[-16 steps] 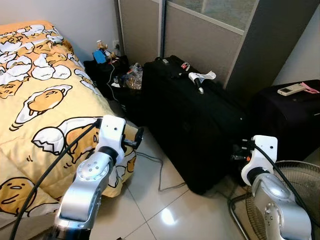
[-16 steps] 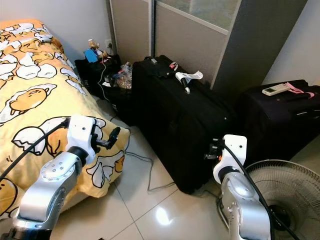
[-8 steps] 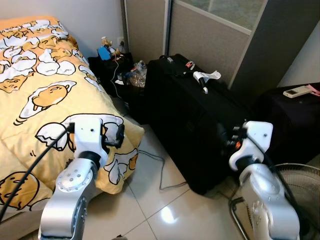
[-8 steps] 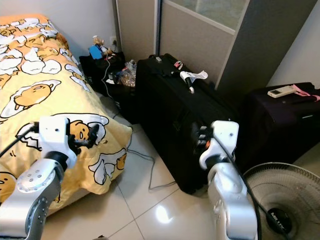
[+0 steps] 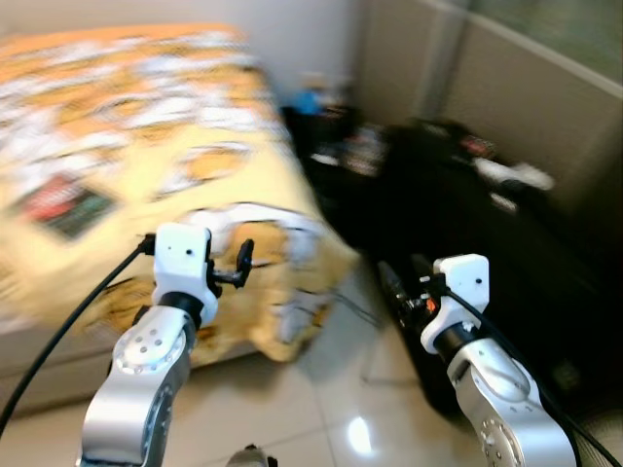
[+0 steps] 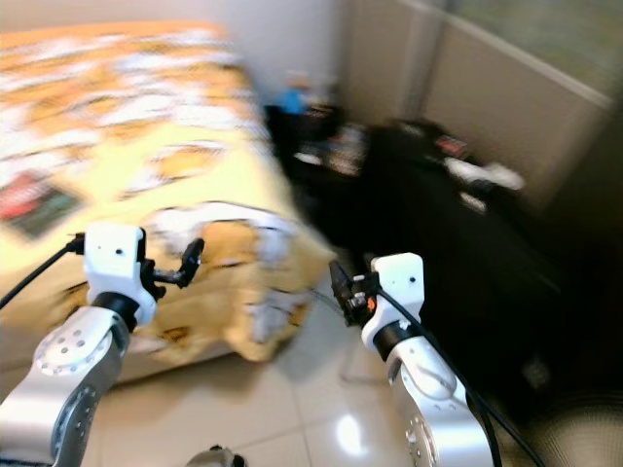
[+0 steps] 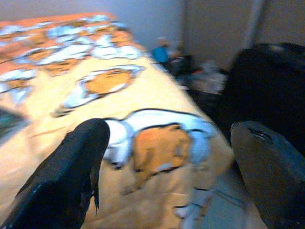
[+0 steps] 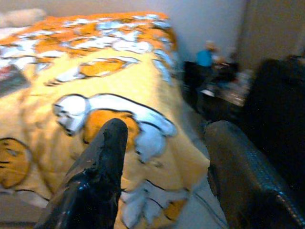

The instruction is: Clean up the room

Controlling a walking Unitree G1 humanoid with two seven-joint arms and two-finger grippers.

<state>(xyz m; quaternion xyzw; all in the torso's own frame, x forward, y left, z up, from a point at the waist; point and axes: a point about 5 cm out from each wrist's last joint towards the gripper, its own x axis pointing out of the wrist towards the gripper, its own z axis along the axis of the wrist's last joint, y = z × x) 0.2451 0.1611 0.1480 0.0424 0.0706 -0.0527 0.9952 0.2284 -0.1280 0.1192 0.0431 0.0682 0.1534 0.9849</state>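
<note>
Here the views are blurred. The left gripper (image 7: pixel 167 157) and right gripper (image 8: pixel 167 157) both hang parted and empty, the left above the bed (image 5: pixel 117 146) corner, the right by the black suitcase. A dark flat item (image 5: pixel 66 204) lies on the quilt, well beyond both; its direction is unclear.

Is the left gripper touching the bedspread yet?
Apart. In the left wrist view both fingers hang open with the yellow bedspread farther off beyond them, nothing between.

a yellow cartoon-print blanket (image 5: pixel 146 146) covers the bed, a dark flat item (image 5: pixel 70 206) on it.
</note>
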